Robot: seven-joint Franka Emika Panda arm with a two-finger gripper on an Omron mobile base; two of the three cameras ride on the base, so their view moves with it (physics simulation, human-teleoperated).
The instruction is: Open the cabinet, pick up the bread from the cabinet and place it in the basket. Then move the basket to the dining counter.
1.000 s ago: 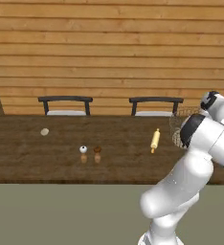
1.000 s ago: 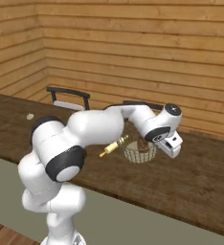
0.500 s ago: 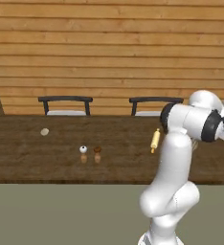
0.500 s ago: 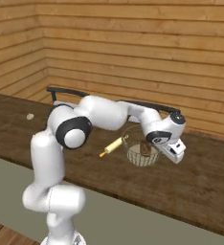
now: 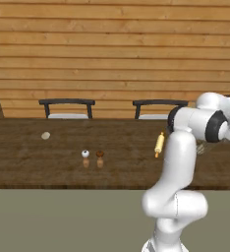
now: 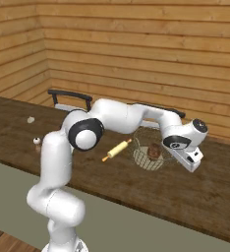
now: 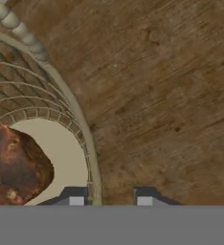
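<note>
Lighting flat and even everywhere, typical render look, no obvious light source. No glare, no hot spots on white arm [image 6: 122, 115], just soft shading on its undersides. Shadows weak: faint dark patch under basket [image 6: 147, 156] on dining counter [image 5: 33, 157]. Base views bit soft and low-res, small stuff blobby. Hand view sharper, wood grain crisp, bread [image 7: 16, 165] texture slightly smeared. No edge distortion noticeable.
</note>
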